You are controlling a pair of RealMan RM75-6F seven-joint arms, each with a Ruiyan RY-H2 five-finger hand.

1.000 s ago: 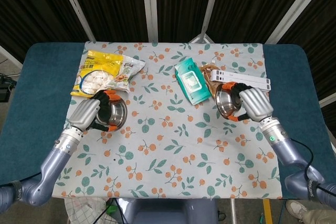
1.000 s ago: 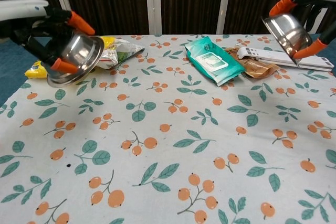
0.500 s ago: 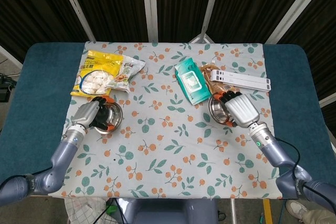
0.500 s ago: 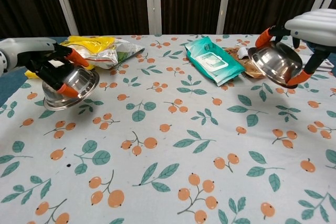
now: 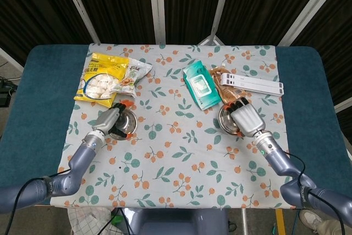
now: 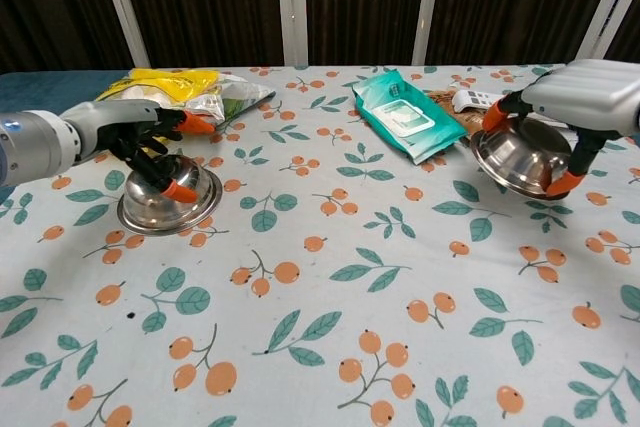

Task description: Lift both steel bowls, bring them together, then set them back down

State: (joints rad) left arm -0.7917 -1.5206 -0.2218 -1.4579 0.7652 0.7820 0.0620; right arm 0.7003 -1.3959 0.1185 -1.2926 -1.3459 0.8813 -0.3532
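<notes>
Two steel bowls are at the set-down step: the left bowl (image 6: 168, 202) rests on the surface near its left edge, the left robot hand (image 6: 150, 142) gripping its rim. The right robot hand (image 6: 575, 97) clasps the right bowl (image 6: 522, 159) (tilted, seemingly just off the cloth) toward the right edge. Next, I judge: lower it flat, then release both.

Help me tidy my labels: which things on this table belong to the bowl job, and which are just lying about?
Belong to the job:
- left steel bowl, under the left hand
- right steel bowl, held by the right hand

Just lying about:
- yellow snack bag
- silver snack packet
- teal wipes pack
- brown packet
- white strip
</notes>
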